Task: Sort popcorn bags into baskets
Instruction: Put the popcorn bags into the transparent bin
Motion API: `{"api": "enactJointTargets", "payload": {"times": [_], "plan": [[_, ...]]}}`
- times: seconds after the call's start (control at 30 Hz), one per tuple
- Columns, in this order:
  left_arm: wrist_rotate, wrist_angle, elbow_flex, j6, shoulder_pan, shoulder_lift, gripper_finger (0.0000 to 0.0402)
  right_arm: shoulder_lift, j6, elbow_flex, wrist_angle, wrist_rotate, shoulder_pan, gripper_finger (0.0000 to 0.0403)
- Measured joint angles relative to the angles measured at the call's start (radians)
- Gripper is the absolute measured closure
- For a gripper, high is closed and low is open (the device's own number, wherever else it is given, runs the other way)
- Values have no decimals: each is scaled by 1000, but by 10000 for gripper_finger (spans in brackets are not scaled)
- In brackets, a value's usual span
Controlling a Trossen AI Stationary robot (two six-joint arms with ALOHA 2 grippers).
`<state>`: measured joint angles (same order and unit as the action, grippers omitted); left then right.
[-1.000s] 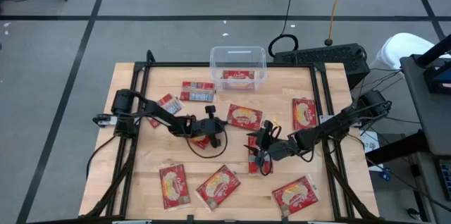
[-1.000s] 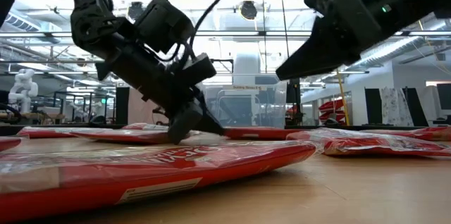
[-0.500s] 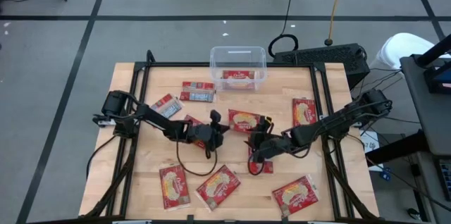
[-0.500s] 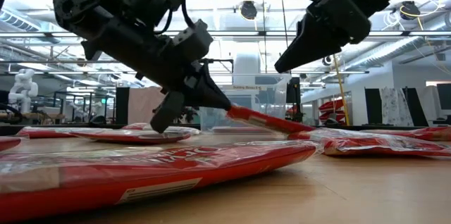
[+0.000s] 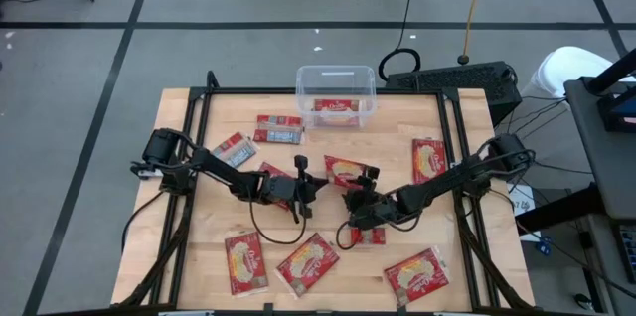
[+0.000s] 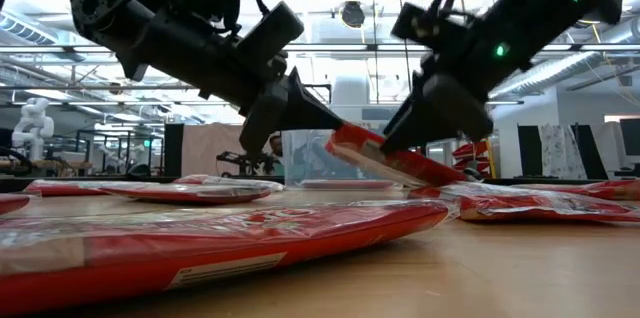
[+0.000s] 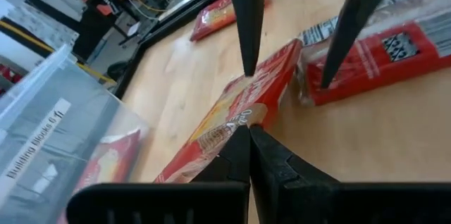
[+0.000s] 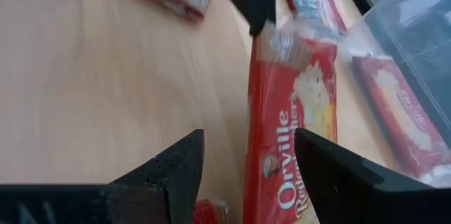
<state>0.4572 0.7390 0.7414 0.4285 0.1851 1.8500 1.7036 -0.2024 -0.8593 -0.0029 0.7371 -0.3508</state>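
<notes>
While left gripper [image 5: 311, 185] pinches a bag [image 5: 348, 170], right gripper [image 5: 350, 204] gapes beside; tub [image 5: 336, 95] holds one, most remain.

High view: overhead, facing straight down, far enough to frame the whole pale wooden slatted table [image 5: 199, 246] plus grey floor around it.

Low view: at tabletop height, facing level across the table [image 6: 520, 268] into the room behind; very near the closest flat red popcorn packet [image 6: 200, 243].

Left wrist view: close, facing along that arm's dark fingers [image 7: 243, 155] over the table.

Right wrist view: close, facing past its dark fingers [image 8: 176, 164] over the table.

Shared: all four views take in the lifted red-and-yellow popcorn packet [image 5: 350, 170] [image 6: 390, 161] [image 7: 236, 118] [image 8: 289, 111] near the table's middle; the clear rectangular plastic tub [image 5: 336, 92] [image 6: 305, 156] [image 7: 49, 132] shows in all four.
</notes>
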Motion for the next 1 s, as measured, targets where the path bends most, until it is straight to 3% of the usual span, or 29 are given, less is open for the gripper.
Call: {"api": "enactJointTargets", "payload": {"times": [0.17,0.27,0.43,0.57,0.73,0.87,1.0], "plan": [[6,5,0,-47,19,0,400,56,-45,0,-1,76,5,198],[8,29,0,-68,33,0,400,63,-46,1,-1,130,4,224],[20,40,1,-104,59,-1,400,40,15,1,25,124,4,314],[26,63,1,-136,83,-4,386,17,72,1,28,53,4,387],[33,30,1,-225,130,-104,349,-37,122,1,8,16,2,374],[39,-108,1,-240,192,-263,321,-111,210,2,-42,-29,-8,368],[89,-287,2,-361,232,-423,315,-189,382,2,-55,-117,-28,380]]}}
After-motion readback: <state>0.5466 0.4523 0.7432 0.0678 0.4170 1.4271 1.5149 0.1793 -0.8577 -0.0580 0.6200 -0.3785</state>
